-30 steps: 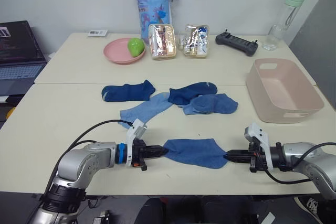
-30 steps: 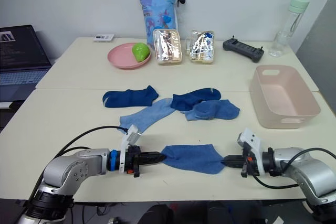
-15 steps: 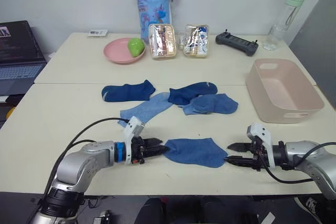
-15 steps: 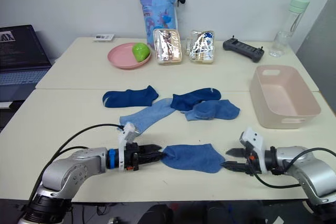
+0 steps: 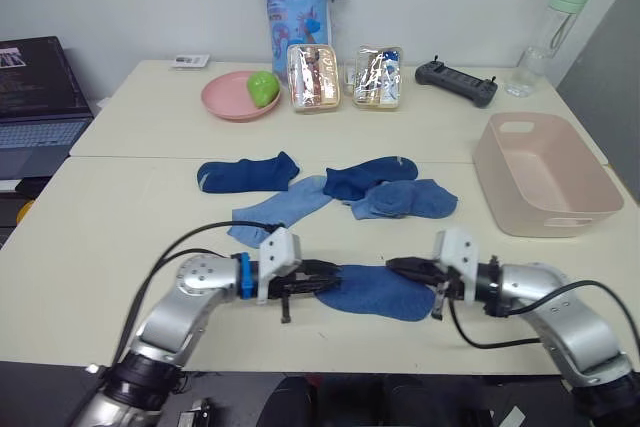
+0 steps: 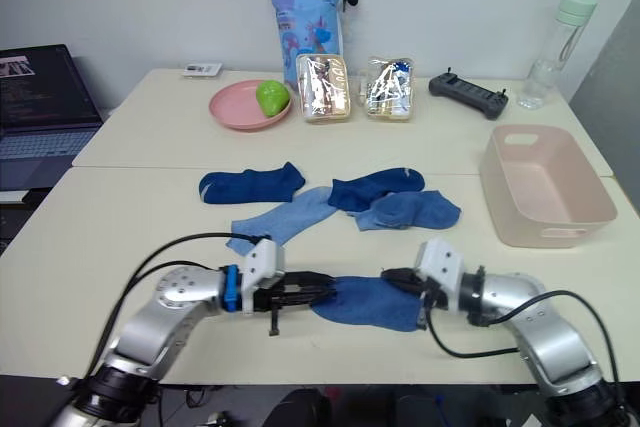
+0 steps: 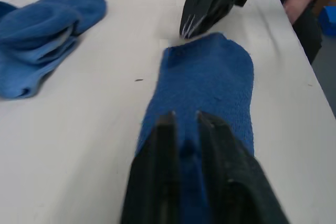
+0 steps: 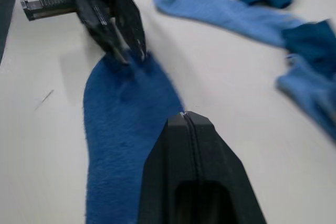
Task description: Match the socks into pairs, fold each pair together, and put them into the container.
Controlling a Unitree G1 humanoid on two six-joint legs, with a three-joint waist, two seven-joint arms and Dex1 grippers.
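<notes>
My left pincer (image 5: 325, 277) grips the medium-blue sock (image 5: 378, 291) at the desk's (image 5: 90, 237) front edge; my right pincer (image 5: 400, 267) is closed, empty; I'd fold heel-to-toe, edges aligned.

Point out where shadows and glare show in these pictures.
Left eye view: soft, even light, with glints on the clear snack boxes. Right wrist view: the left pincer throws a pale shadow on the table beside the medium-blue sock.
</notes>
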